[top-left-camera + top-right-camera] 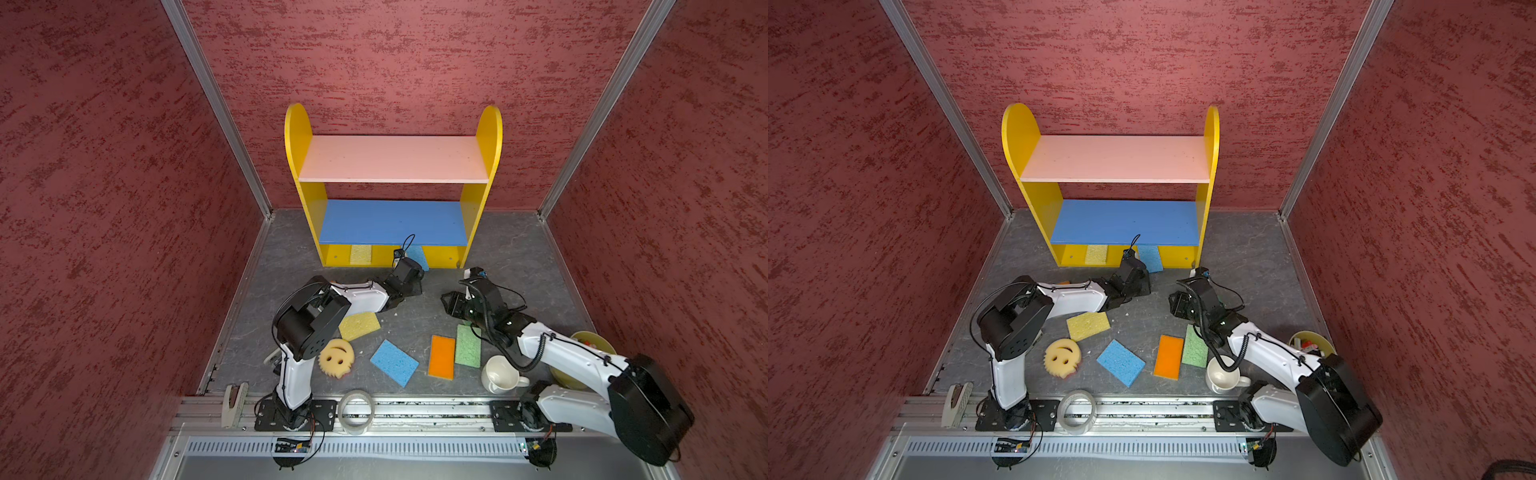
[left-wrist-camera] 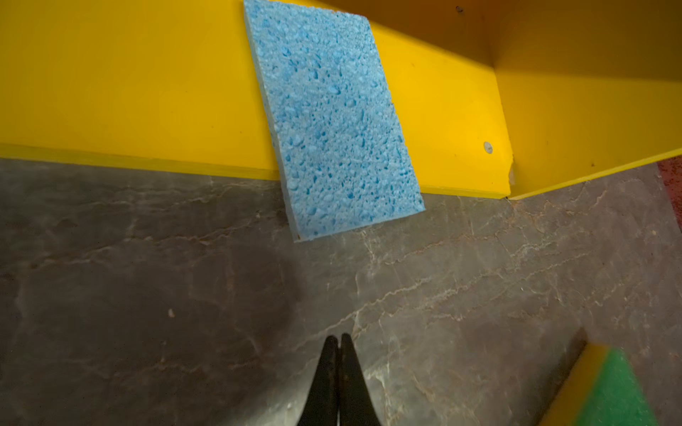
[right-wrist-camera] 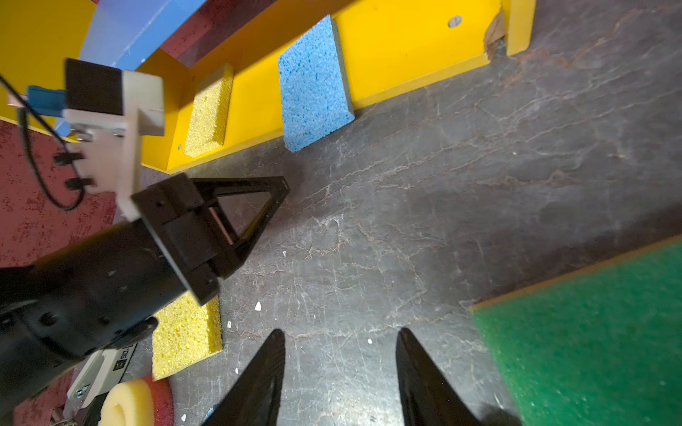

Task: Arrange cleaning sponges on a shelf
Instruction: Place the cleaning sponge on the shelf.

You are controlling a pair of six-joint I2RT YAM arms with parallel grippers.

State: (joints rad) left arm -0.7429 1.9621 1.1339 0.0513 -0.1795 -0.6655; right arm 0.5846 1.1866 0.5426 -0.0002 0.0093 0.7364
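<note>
The shelf [image 1: 392,160] stands against the back wall, with its pink and blue boards bare. On its yellow base [image 2: 129,92] lie a yellow sponge [image 1: 360,254] and a blue sponge [image 2: 332,121], and the blue one overhangs the front edge onto the floor. My left gripper [image 2: 338,337] is shut on nothing, a short way in front of that blue sponge. To its right my right gripper [image 3: 339,332] hangs open and empty above the floor. On the floor lie a yellow sponge [image 1: 359,325], a round smiley sponge [image 1: 337,357], a blue sponge [image 1: 394,362], an orange one [image 1: 441,356] and a green one [image 1: 468,345].
A white mug [image 1: 500,374] stands by the right arm's base, with a yellowish bowl [image 1: 590,345] of small items behind that arm. A clear tape ring [image 1: 356,411] rests on the front rail. Red walls close in on three sides.
</note>
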